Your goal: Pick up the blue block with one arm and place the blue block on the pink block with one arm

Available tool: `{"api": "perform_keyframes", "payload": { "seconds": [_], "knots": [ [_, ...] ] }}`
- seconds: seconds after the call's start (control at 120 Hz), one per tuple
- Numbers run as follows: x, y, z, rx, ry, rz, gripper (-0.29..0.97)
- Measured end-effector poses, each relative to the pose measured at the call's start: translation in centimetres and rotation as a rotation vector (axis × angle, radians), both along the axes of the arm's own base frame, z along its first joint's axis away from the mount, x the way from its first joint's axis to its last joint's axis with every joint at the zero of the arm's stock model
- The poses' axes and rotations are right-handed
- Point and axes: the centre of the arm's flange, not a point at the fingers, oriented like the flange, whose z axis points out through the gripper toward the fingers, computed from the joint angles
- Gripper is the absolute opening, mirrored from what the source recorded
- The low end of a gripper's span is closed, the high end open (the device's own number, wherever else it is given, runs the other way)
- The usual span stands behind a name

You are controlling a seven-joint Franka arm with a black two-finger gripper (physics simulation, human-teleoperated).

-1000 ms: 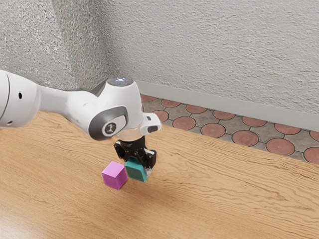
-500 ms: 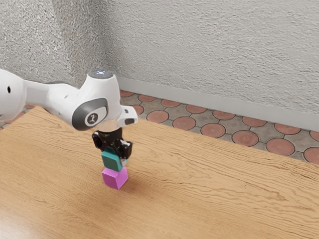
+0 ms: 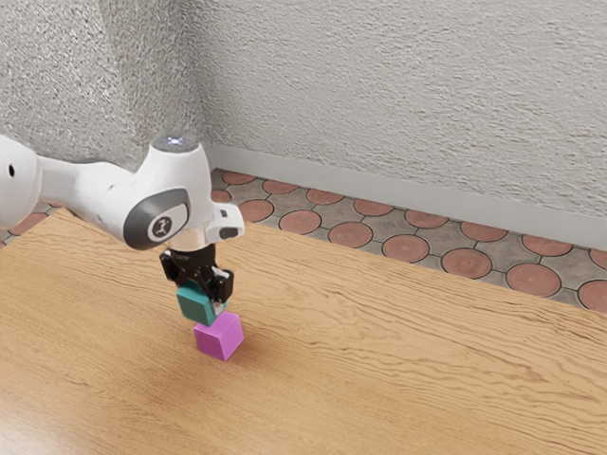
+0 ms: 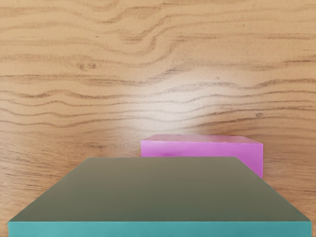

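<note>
The tool pinches the blue block, likely a light, rigid cube best held by opposite flat sides, just above the pink block on the desk, now shifted further toward the exterior view's left than before

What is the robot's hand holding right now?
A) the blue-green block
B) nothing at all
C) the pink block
A: the black gripper has its fingers on two sides of the blue-green block, while the pink block sits on the wooden table.
</note>
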Motion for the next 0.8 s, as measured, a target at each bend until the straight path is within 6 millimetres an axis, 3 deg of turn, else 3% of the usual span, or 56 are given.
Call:
{"api": "perform_keyframes", "payload": {
  "seconds": [0.183, 0.8],
  "knots": [
    [0.1, -0.9, -0.2, -0.004, -0.007, -0.032, 0.4],
    [0.3, -0.9, -1.2, -0.016, -0.013, -0.053, 0.4]
  ]
}}
